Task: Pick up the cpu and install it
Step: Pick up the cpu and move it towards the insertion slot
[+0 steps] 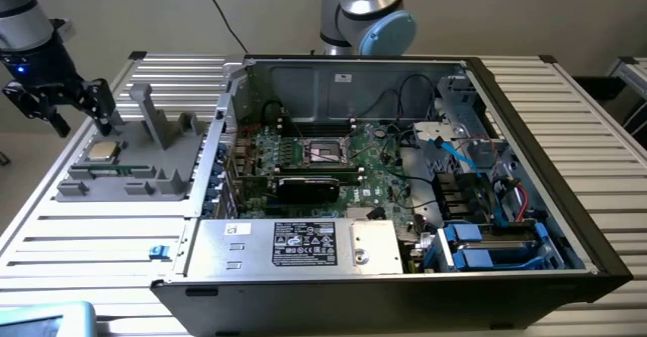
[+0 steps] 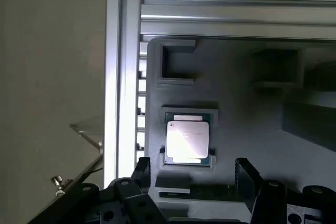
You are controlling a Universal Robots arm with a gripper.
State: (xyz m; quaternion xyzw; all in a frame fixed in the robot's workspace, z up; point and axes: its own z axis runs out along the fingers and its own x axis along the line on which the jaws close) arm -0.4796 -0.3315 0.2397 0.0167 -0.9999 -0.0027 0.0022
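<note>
Hovering claw (image 1: 83, 125): upper left of the exterior view, above the grey tray (image 1: 172, 189), released, its jaws spread wide with nothing in them.
Claw from the wrist (image 2: 194, 171): a dark finger (image 2: 143, 170) stands off each side of the cpu (image 2: 187, 141), and neither touches it.
Cpu (image 1: 103, 152): lies flat in a square recess of the tray, silver top up, below the claw and apart from it.
Recess edge: a low raised lip runs round the chip, with a thin gap at each side.
Tray post (image 1: 142, 113): stands upright just to the exterior view's right of the claw, the nearest obstacle.
Memory stick (image 1: 101, 172): lies in its slot just beside the cpu, towards the tray's near edge.
Worktop (image 1: 81, 231): slatted; the wrist view shows its side rail (image 2: 123, 77) running close along the tray (image 2: 247, 124).
Computer case (image 1: 344, 87): lid off, its wall just off the tray's right side.
Socket (image 1: 326, 150): centre of the exterior view, well apart from the claw.
</note>
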